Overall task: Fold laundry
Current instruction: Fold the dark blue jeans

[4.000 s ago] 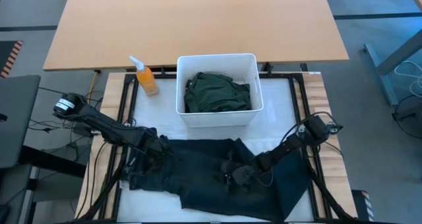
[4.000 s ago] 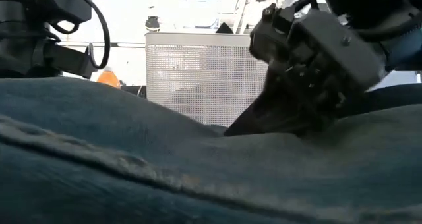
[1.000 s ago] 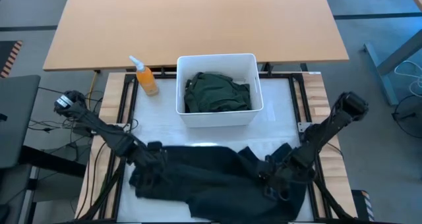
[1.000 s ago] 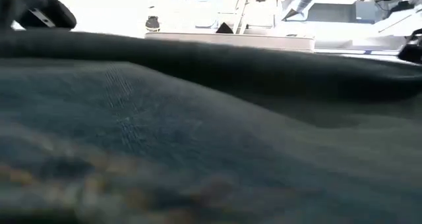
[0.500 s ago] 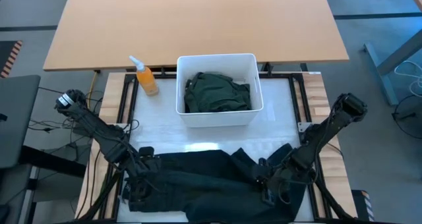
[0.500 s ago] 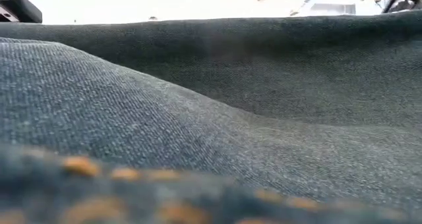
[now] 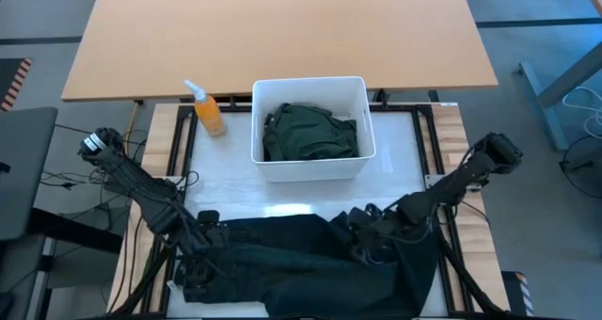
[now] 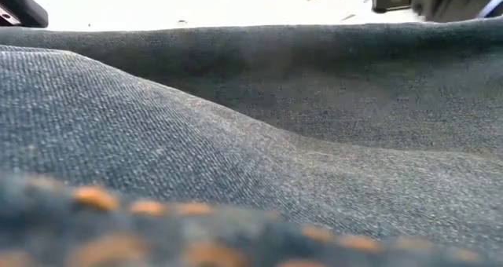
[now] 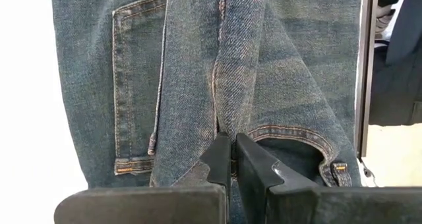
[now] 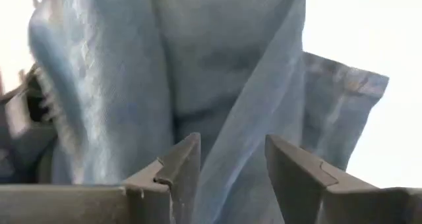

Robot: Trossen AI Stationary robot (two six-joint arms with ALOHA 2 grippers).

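The trousers [image 7: 301,264], dark denim with orange stitching, lie spread along the near edge of the worktop [image 7: 395,174], reaching from close to its near left corner toward the near right corner. The left end effector [image 9: 229,161] is pinched tight on a fold of denim by the waistband, beside a back pocket, at the near left end of the cloth. The right end effector [image 10: 227,161] hovers over the middle-right part of the trousers with its fingers parted and nothing between them; denim lies just beyond the tips.

To fold well from here, the left grip should probably stay firm as an anchor while the right end effector picks a clean edge or leg hem, not a bunched ridge, so that only one layer lifts. The cloth looks heavy and rumpled, so a slow pull along the near edge would likely flatten it best.

A white bin [image 7: 313,87] holding a dark green garment [image 7: 310,132] stands at the middle of the far edge, with an orange spray bottle [image 7: 207,110] near the far left corner. Beyond is a bare wooden table [image 7: 282,28] and grey floor. The low view is almost filled by denim.
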